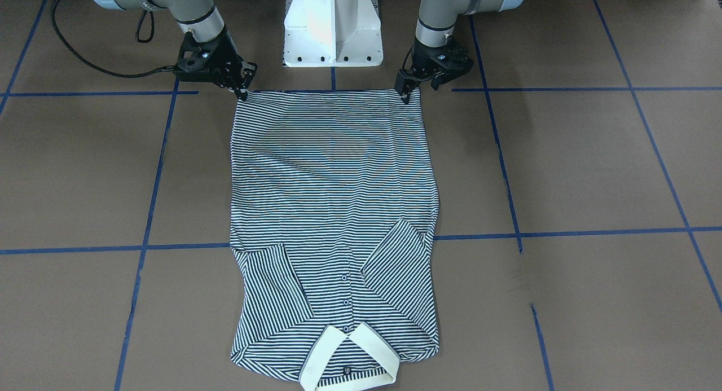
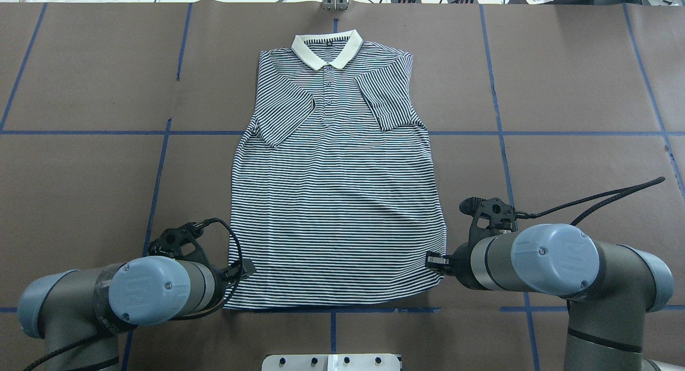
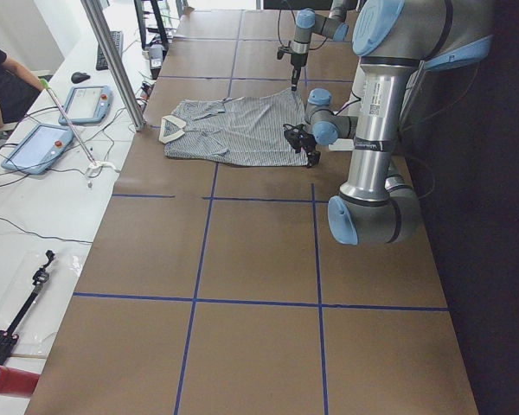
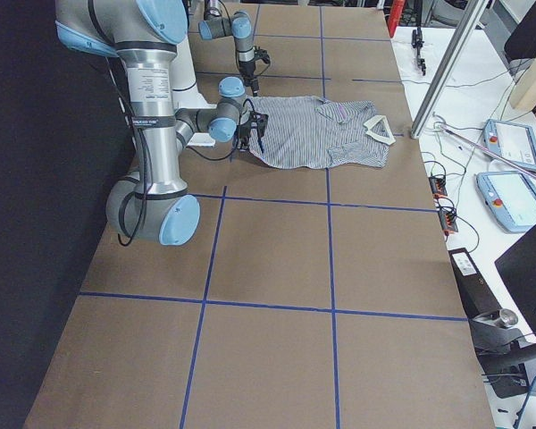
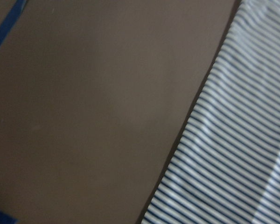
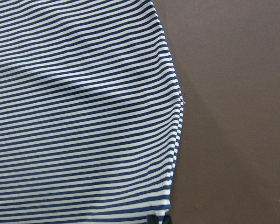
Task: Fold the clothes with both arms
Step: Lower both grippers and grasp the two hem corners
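Brown paper crossed by blue tape lines covers the worktop point(image 1: 564, 165). The striped polo shirt point(image 1: 333, 176) lies flat on it at the centre of the frame, front up. Both sleeves are folded in over the chest, and the cream collar point(image 1: 327, 351) is at the bottom edge. At upper right the left arm point(image 1: 445, 13) sets its jaws at one hem corner. At upper left the right arm point(image 1: 197, 13) meets the other corner. The right pair of jaws is clamped on the cloth; I cannot tell whether the left pair is.

No legible text, labels or numbers anywhere.
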Controlling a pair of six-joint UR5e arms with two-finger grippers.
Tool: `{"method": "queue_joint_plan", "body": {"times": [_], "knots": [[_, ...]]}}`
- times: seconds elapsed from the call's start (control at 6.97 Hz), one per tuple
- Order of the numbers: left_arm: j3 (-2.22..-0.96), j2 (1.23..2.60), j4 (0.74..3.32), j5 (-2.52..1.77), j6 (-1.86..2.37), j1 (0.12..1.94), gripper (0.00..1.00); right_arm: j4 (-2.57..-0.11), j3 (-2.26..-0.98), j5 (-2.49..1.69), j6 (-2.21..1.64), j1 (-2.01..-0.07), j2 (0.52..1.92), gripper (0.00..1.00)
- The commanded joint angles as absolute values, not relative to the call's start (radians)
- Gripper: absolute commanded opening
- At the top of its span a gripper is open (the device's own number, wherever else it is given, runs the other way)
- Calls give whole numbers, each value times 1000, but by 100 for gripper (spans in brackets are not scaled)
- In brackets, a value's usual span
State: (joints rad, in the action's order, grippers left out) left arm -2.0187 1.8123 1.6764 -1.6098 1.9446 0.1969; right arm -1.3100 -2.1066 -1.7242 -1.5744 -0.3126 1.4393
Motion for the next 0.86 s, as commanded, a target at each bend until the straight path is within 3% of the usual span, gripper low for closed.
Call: {"method": "queue_joint_plan", "body": {"times": [0.0, 0.29, 0.72], "knots": [[-2016, 1812, 1664, -1608, 1953, 187, 94, -1310, -2106, -1724, -1574, -314, 1439, 0], [-2013, 1815, 1664, -1608, 1953, 186, 87, -1310, -2108, -1724, -1574, -314, 1439, 0], [-1993, 1821, 1661, -1608, 1953, 167, 84, -1310, -2109, -1724, -1574, -318, 1437, 0]]}}
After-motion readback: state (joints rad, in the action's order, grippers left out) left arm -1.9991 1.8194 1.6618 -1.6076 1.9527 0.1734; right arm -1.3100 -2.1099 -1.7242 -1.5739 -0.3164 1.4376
